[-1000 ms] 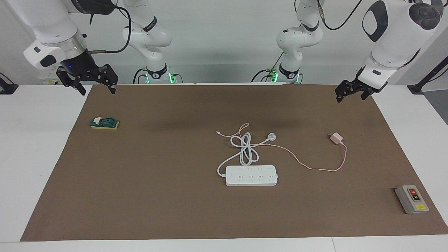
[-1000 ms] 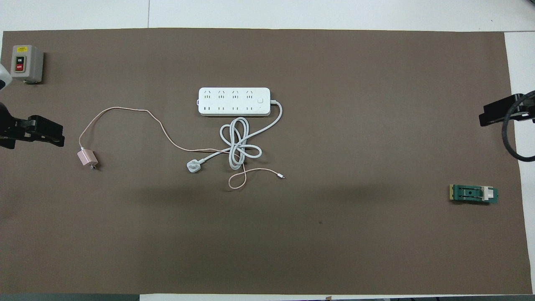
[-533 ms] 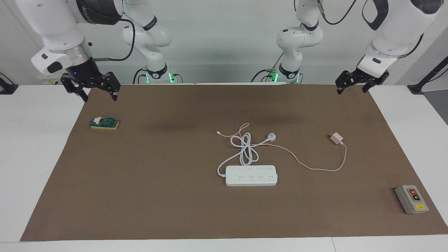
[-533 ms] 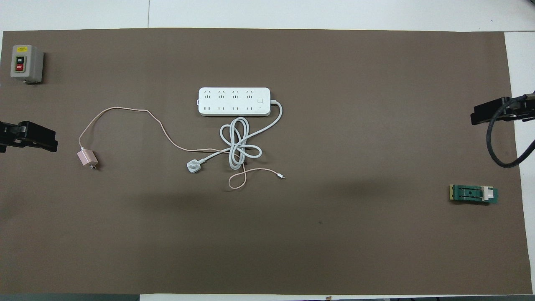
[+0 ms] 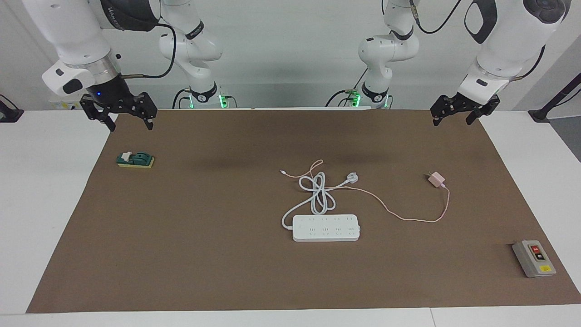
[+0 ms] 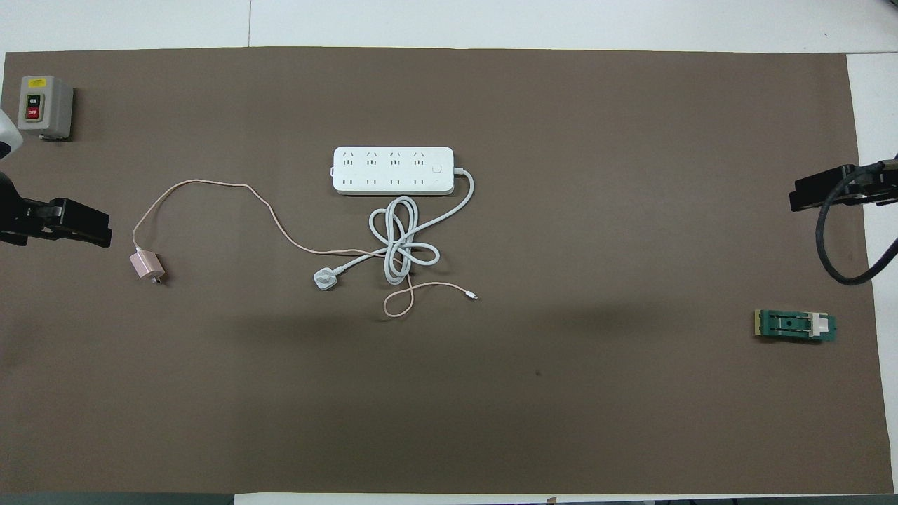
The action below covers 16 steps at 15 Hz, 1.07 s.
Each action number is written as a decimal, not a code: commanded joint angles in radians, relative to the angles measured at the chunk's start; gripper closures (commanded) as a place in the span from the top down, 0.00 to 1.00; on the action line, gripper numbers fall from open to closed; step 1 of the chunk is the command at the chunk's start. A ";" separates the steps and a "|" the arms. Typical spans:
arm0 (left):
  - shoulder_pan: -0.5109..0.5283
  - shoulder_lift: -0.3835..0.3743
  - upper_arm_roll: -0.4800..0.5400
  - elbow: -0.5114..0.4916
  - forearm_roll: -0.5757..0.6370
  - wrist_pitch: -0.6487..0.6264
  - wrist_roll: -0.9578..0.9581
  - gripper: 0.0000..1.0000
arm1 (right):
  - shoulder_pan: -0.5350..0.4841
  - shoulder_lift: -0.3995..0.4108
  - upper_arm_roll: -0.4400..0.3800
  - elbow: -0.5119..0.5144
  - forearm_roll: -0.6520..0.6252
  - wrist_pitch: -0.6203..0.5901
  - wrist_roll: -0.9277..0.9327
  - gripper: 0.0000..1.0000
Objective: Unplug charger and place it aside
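Note:
The pale-pink charger (image 5: 436, 179) lies loose on the brown mat, out of any socket, toward the left arm's end; it also shows in the overhead view (image 6: 146, 265). Its thin pink cable (image 5: 408, 218) loops away and crosses the white cord. The white power strip (image 5: 326, 228) lies mid-table, farther from the robots, with all sockets bare. My left gripper (image 5: 451, 121) hangs open and empty over the mat's edge, apart from the charger. My right gripper (image 5: 129, 126) hangs open and empty over the mat's corner at the right arm's end.
The strip's thick white cord and round plug (image 5: 352, 178) lie coiled nearer to the robots than the strip. A green switch block (image 5: 135, 160) sits below my right gripper. A grey on/off button box (image 5: 534, 258) stands at the left arm's end, farthest from the robots.
Both grippers have shifted only slightly in the air above the mat's ends. The charger, cable and power strip have not moved.

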 commanded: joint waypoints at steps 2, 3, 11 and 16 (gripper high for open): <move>-0.004 -0.003 0.009 -0.020 -0.037 0.054 0.012 1.00 | -0.005 -0.028 0.009 -0.037 -0.009 0.011 0.019 1.00; -0.004 0.000 0.009 -0.021 -0.040 0.056 0.012 1.00 | -0.005 -0.028 0.009 -0.037 -0.009 0.003 0.019 1.00; -0.005 0.001 0.009 -0.014 -0.039 0.050 0.011 1.00 | -0.005 -0.028 0.009 -0.037 0.000 0.001 0.021 1.00; -0.005 0.006 0.009 -0.009 -0.040 0.047 0.011 1.00 | -0.005 -0.028 0.010 -0.037 0.003 0.000 0.019 1.00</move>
